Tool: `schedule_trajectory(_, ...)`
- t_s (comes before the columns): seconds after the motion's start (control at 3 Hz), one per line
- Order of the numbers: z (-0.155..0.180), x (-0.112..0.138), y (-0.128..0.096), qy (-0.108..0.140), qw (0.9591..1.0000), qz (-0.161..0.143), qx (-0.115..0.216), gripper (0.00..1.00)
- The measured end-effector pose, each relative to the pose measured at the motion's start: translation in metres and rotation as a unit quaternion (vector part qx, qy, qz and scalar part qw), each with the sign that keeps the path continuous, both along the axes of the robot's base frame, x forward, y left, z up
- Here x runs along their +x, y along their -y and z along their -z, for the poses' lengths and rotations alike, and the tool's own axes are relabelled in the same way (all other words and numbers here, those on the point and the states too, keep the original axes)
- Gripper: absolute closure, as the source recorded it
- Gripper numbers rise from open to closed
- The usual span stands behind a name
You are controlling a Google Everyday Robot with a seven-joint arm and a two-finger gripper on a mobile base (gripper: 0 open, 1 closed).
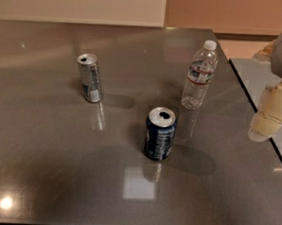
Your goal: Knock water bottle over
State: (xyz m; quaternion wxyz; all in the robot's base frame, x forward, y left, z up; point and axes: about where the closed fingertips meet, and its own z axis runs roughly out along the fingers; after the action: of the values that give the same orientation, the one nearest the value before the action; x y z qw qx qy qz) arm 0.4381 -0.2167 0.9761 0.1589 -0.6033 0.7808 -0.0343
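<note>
The water bottle [199, 76] stands upright on the grey table [57, 167], right of centre toward the back. It is clear and ribbed, with a white cap and a thin red-edged label band. My gripper [269, 116] hangs at the right edge of the view, above the table's right edge. It is to the right of the bottle and apart from it, and a little nearer to me. It holds nothing that I can see.
A dark blue soda can [160, 134] stands upright in the middle, in front of the bottle. A slim silver can [89, 77] stands upright at the left. A second grey surface [256, 78] lies beyond the table's right edge.
</note>
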Motion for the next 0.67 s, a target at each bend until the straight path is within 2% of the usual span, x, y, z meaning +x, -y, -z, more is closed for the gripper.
schedule_trajectory(0.33,-0.002,0.003,0.000,0.002,1.0000,0.003,0.004,0.00)
schedule_trajectory(0.67,-0.001,0.017,0.004,0.007,0.9995,0.016,0.027,0.00)
